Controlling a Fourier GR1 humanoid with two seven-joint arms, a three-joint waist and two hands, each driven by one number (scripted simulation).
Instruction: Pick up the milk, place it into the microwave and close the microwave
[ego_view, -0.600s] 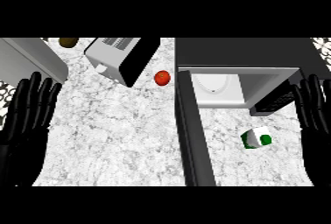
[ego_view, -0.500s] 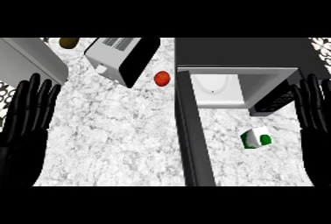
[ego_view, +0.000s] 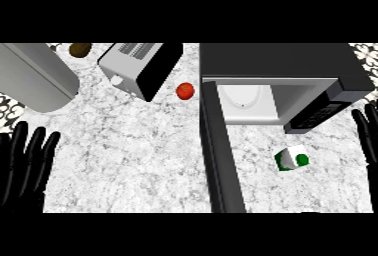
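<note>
Head view: a steep look down on a white-and-grey marbled worktop (ego_view: 133, 155).
Milk: a small white-and-green milk carton (ego_view: 292, 159) lies on the worktop in front of the microwave's opening, right of the open door, apart from both hands.
Microwave: a black box-shaped microwave (ego_view: 284, 62) at the upper right; its black door (ego_view: 219, 150) swings out towards the lower edge as a long dark bar.
Microwave inside: a pale cavity with a white round plate (ego_view: 247, 97); no milk in it.
Left hand: black left hand (ego_view: 26, 167) at the left edge, fingers straight and spread, holding nothing.
Right hand: black right hand (ego_view: 367, 132) at the right edge, only straight fingers showing, touching nothing.
Open room: bare worktop between the left hand and the door.
Other things: a silver-and-black toaster (ego_view: 136, 67), a red tomato (ego_view: 185, 90) just left of the door's hinge end, a grey rounded appliance (ego_view: 33, 75), and a brown round thing (ego_view: 80, 49) at the top.
</note>
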